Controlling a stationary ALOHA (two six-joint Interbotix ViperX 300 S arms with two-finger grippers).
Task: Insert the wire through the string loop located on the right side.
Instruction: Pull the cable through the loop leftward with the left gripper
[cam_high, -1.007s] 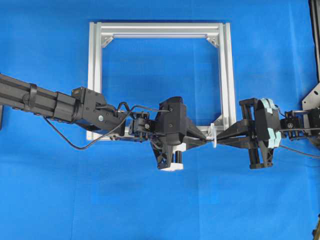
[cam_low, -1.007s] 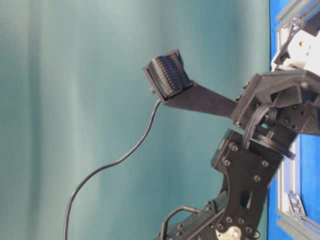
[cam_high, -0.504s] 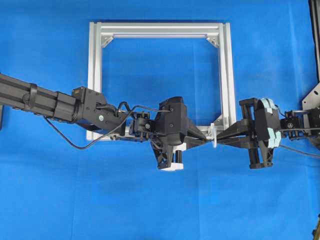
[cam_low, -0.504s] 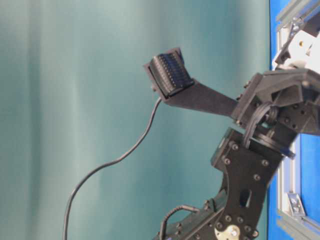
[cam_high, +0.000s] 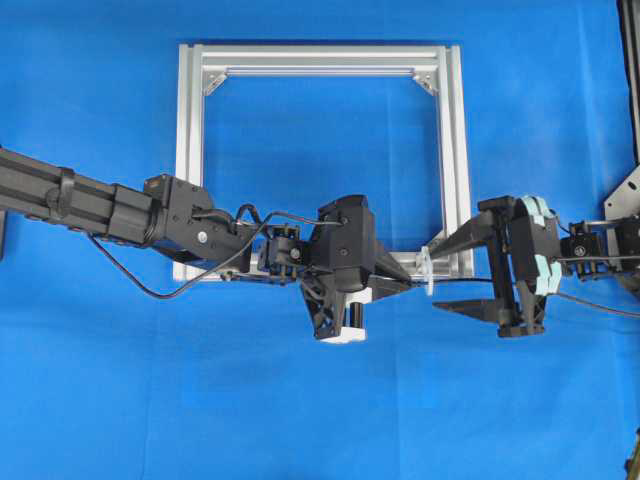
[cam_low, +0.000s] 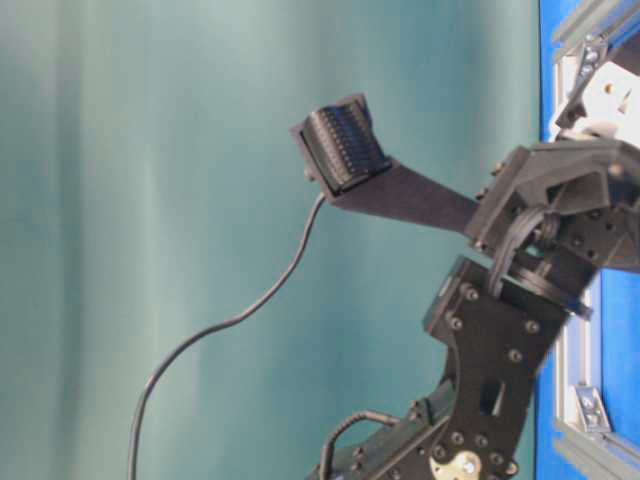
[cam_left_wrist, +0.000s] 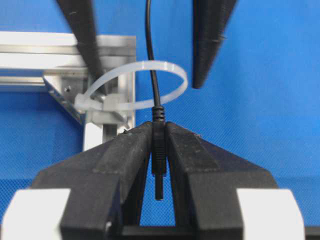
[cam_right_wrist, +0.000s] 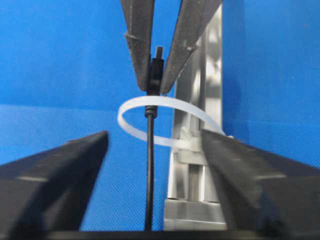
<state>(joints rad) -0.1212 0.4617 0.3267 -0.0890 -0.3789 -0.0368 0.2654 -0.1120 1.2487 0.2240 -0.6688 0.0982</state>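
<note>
Right gripper jaws newly apart.

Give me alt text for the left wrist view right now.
The left gripper is clamped on the dark cylindrical plug of the thin black wire, which runs on through the white string loop fixed to the silver aluminium frame. The right gripper's black fingers stand apart beyond the loop.

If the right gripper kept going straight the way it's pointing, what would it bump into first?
Probably the string loop, standing just ahead between its open fingers, though it might pass around it. Right behind sits the left gripper, shut on the wire.
</note>
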